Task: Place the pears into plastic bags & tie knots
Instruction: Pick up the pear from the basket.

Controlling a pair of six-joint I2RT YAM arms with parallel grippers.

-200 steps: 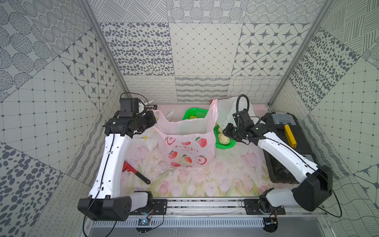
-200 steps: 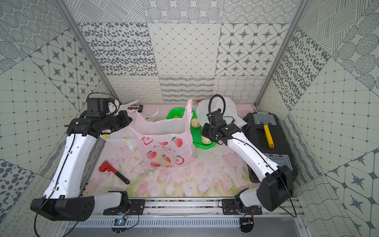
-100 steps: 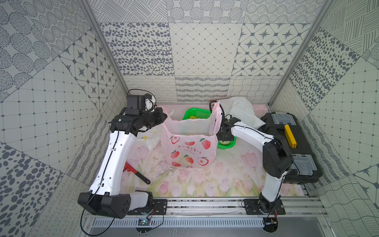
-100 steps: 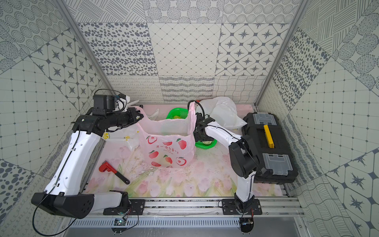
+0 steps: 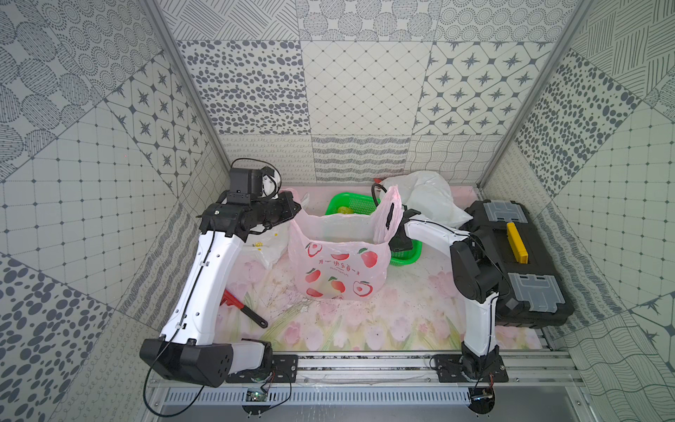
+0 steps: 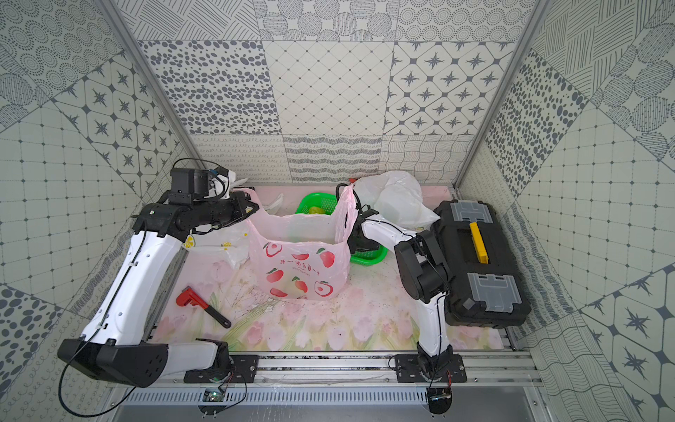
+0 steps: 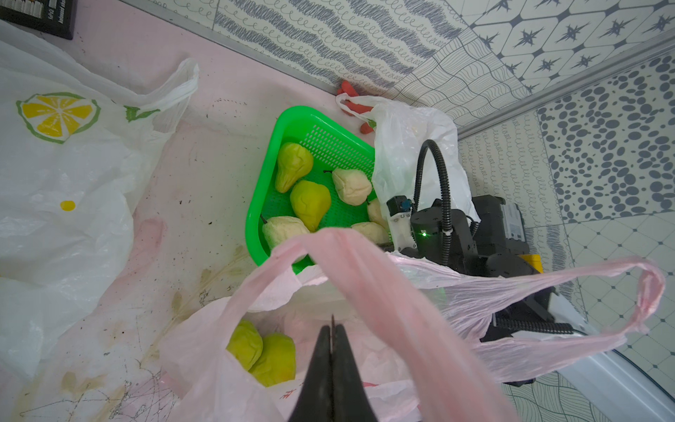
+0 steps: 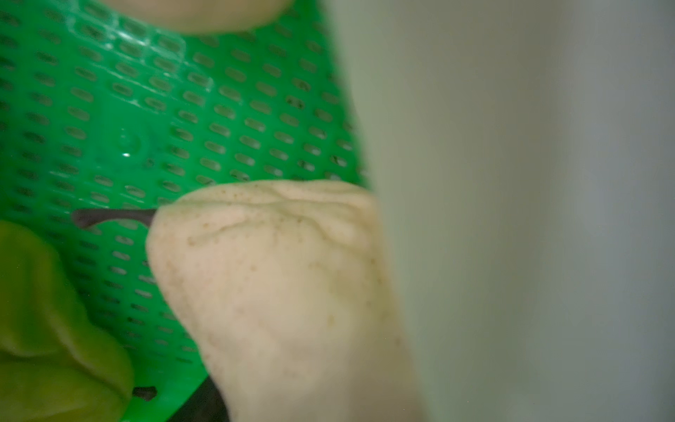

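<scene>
**Right arm [image 5: 434, 234] folding back into basket [image 5: 350, 202] for next pear [image 8: 277, 285]**

Stretched out long beside the basket a second ago, the right arm is now bending tight at the elbow and dipping the right claw [image 7: 394, 230] into the basket behind the pink bag [image 5: 339, 263]. Across from it, the left claw [image 7: 331, 330], shifted a little toward the centre, is pinching shut on the bag's handle and lifting it. That is keeping the mouth gaping over two green pears [image 7: 261, 350] lying at the bottom.

The right claw is spread partly open. Its tips are hiding behind the handle in the left wrist view, and half of its own camera's view is showing only blur. The rest of that view is filling with the cream pear, lying on its side right in front of the claw, with the stem end pointing out across bare mesh. More pears [image 7: 310, 199] are waiting around it.

By the look of it, the right arm is the nearer one and the only one free. The bag mouth is sitting just beside the basket, toward the robot's left, so a short carry over the rim should do.
</scene>
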